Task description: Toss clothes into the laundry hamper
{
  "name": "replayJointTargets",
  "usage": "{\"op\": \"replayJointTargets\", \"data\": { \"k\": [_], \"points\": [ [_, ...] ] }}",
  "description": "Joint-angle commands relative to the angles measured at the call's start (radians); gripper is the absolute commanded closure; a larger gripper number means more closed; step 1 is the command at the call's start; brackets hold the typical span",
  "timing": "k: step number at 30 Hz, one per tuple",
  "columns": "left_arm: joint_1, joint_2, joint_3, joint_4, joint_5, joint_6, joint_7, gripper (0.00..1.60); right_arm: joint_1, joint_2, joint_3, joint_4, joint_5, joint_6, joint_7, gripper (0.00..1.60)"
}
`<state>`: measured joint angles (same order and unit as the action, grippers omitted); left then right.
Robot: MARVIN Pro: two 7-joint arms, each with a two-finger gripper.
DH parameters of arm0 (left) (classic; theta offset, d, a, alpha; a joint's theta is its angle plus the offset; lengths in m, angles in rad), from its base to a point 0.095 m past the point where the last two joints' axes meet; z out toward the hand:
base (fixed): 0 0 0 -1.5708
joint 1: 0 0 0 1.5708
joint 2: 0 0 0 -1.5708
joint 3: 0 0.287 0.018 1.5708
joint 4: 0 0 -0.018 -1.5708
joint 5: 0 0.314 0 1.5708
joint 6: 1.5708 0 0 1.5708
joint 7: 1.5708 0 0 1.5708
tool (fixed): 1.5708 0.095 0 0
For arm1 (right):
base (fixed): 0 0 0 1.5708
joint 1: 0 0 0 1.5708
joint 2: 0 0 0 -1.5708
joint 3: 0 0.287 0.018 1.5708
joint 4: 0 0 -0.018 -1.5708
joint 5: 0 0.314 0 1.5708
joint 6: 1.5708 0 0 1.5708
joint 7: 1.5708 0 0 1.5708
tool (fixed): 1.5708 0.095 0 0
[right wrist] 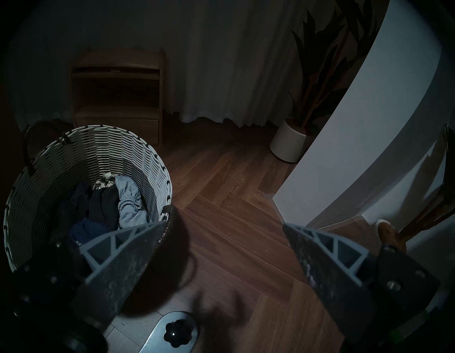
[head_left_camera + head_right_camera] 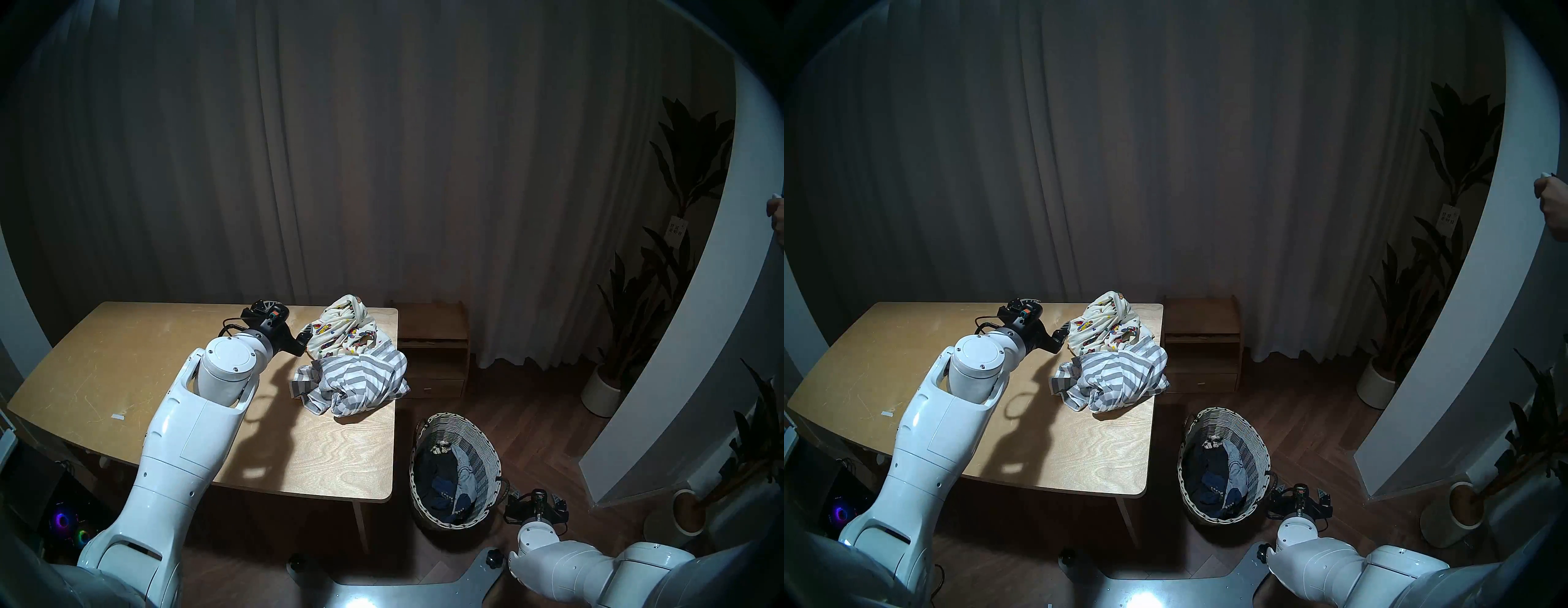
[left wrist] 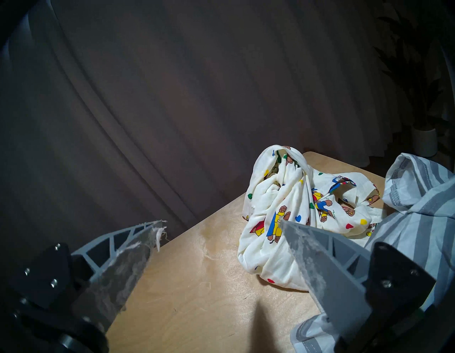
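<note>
The cream bear-print garment (image 2: 343,327) lies bunched at the table's far right, and the grey-and-white striped garment (image 2: 360,378) lies just in front of it, touching it. My left gripper (image 2: 302,337) is open and empty, just left of the cream garment. In the left wrist view (image 3: 221,221) its right finger is next to the cream cloth (image 3: 278,197) and the striped cloth (image 3: 418,221). The woven hamper (image 2: 481,441) stands on the floor right of the table. It holds dark navy clothing (image 2: 441,479) and a grey piece. My right gripper (image 2: 538,497) is open and empty, just right of the hamper (image 1: 98,148).
The wooden table (image 2: 169,361) fills the left. A small wooden shelf (image 2: 432,344) stands behind the hamper. White plant pots (image 2: 600,392) and a curved white wall (image 2: 679,318) are on the right. A person's hand (image 2: 776,220) shows at the right edge. The robot's base plate (image 2: 403,594) lies below.
</note>
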<state>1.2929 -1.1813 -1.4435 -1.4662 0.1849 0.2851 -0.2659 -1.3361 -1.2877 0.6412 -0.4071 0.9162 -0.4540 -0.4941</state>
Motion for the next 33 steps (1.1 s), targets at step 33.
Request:
{"op": "replayJointTargets", "data": {
  "k": [33],
  "points": [
    [-0.37,-0.124,0.112,0.423,0.047,0.015,-0.065,0.0,-0.032,0.056,0.04,-0.074,-0.004,-0.095,-0.049,0.0]
  ]
}}
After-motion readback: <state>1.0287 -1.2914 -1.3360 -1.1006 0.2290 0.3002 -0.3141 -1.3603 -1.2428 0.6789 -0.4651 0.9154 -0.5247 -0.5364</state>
